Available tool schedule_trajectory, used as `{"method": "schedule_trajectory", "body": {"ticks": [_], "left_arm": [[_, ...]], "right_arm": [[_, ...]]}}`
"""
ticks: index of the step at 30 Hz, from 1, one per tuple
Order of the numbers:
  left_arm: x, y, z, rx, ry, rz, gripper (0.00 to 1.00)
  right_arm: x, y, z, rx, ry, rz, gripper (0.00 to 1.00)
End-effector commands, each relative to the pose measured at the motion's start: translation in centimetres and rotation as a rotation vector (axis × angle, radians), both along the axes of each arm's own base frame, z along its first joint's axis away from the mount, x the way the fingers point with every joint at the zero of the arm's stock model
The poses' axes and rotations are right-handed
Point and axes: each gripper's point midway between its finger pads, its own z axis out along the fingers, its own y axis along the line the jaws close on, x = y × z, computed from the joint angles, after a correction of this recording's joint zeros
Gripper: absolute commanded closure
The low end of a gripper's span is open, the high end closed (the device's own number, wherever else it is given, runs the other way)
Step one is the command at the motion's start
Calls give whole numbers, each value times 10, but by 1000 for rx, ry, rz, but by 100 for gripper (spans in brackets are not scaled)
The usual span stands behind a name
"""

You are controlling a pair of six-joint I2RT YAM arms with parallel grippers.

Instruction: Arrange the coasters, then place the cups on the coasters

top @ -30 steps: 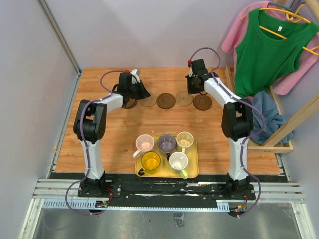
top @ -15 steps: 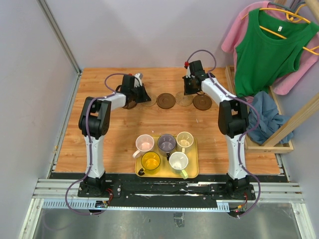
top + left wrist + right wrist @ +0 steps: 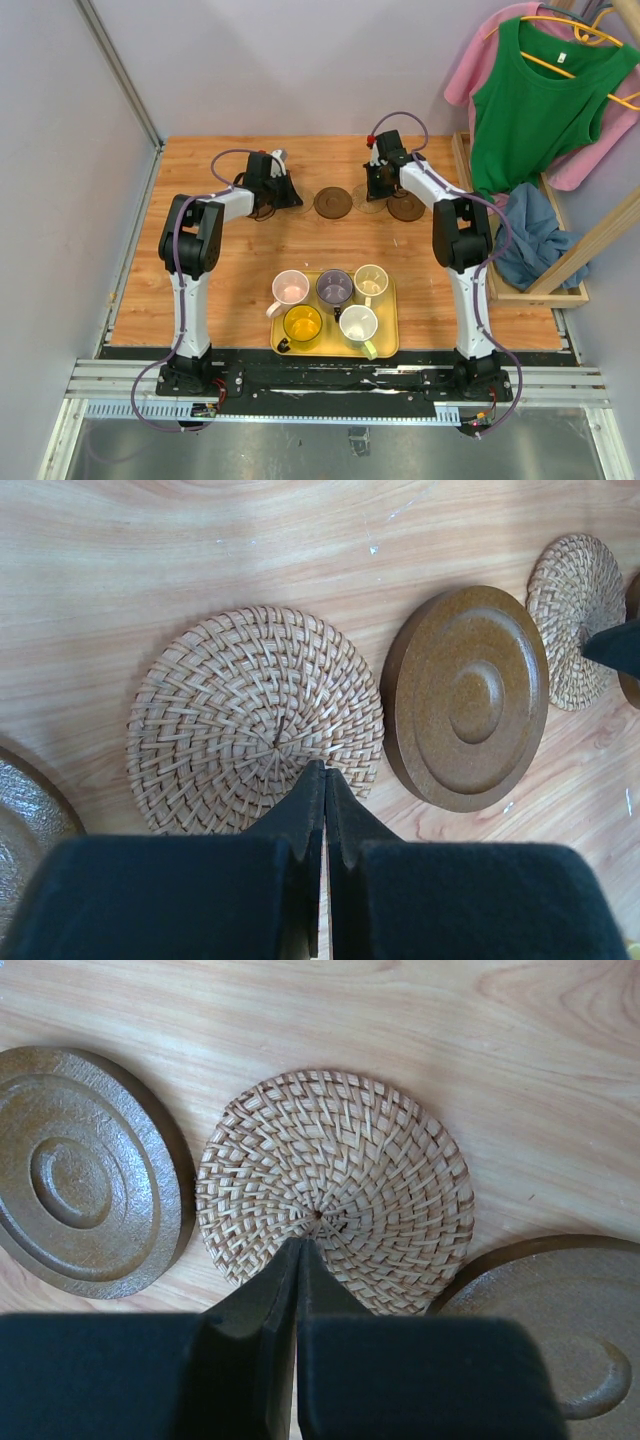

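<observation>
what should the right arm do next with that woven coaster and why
Probably slide the woven coaster a touch toward the middle brown coaster, using the shut right gripper whose tip sits on it. Its other edge appears to meet the right brown coaster, while a thin gap shows on the middle side.

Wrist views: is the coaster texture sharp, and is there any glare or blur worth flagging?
Left wrist: the left woven coaster shows a crisp weave; the shut left gripper in front is dark, with little detail. Right wrist: the right woven coaster is equally sharp; the brown coaster has a mild sheen but no blown-out glare.
</observation>
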Motion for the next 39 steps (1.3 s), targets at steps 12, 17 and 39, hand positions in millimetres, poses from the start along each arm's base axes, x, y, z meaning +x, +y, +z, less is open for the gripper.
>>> {"method": "schedule_trajectory", "body": {"ticks": [12, 17, 39], "left_arm": [[-15, 24, -23, 94, 66, 90, 100], [-18, 29, -23, 102, 70, 100, 99], [-17, 43, -22, 98, 74, 132, 100]], "right_arm": [[-35, -4, -10, -33, 57, 14, 99], [-38, -4, -11, -38, 62, 15, 99], [-25, 12, -15, -96, 53, 54, 99]]}}
